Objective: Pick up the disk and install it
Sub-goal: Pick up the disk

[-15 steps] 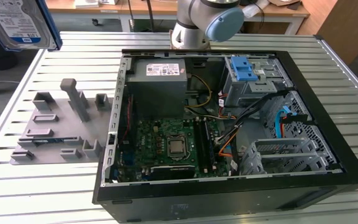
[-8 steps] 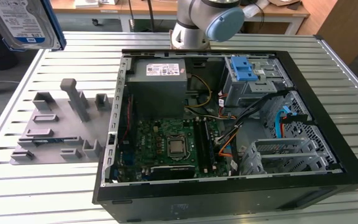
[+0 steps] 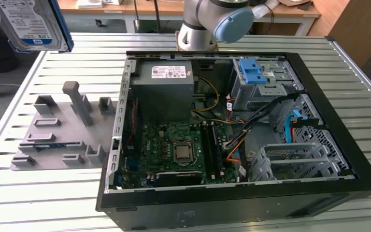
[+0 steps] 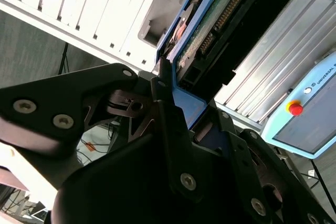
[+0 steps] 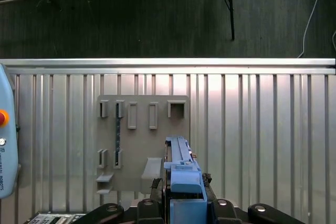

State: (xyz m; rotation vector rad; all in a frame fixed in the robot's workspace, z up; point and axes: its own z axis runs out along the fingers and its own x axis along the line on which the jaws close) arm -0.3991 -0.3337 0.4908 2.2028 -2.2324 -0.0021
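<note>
1. My black, angular pincer is clamped on the disk, a flat silver-grey slab in a blue plastic frame.
2. It hangs above the ribbed metal tabletop and the grey slotted holder.

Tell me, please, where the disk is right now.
The disk is held aloft at the exterior view's top left, clamped in the gripper, above the grey rack beside the open computer case.
</note>
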